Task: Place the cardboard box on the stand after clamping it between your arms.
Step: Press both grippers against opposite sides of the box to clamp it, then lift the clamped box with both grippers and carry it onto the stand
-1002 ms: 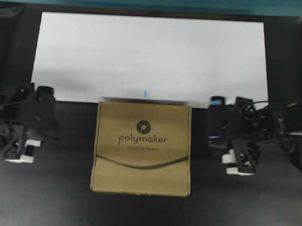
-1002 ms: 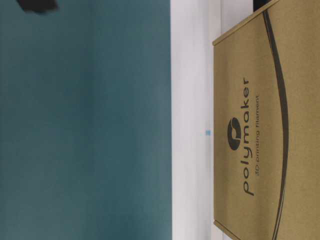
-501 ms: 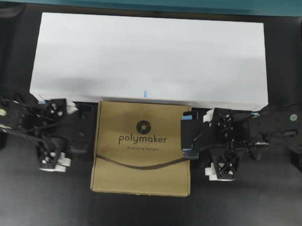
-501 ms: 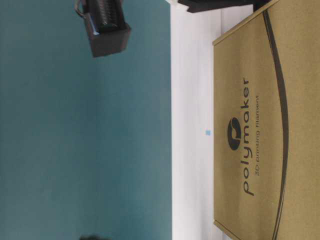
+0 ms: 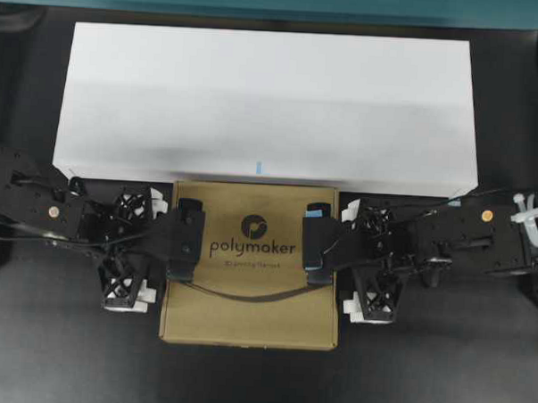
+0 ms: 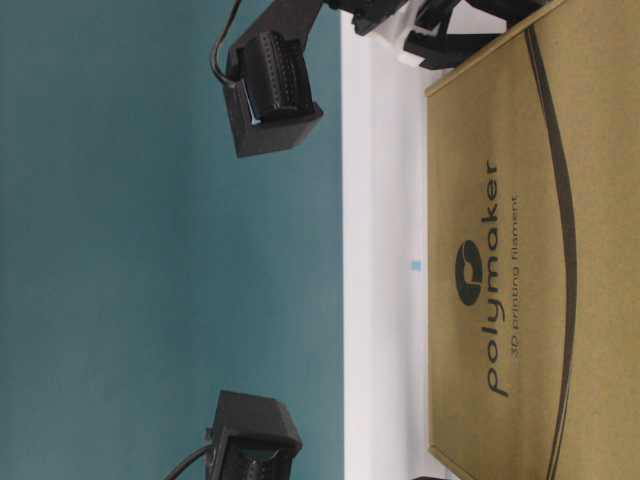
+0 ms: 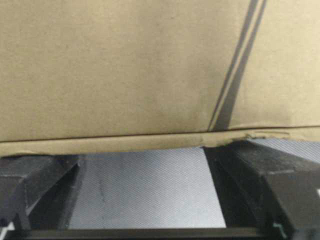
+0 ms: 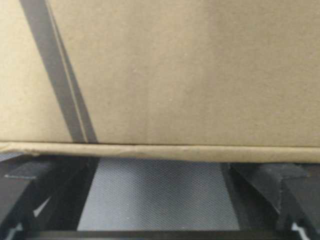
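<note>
Cardboard box (image 5: 251, 294): stiff, probably light; press its side walls. Left gripper (image 7: 145, 165) and right gripper (image 8: 160, 172) jaws wide, empty.

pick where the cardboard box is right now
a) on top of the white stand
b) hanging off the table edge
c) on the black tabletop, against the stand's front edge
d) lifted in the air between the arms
c: the cardboard box lies flat on the black tabletop, just in front of the white stand.
</note>
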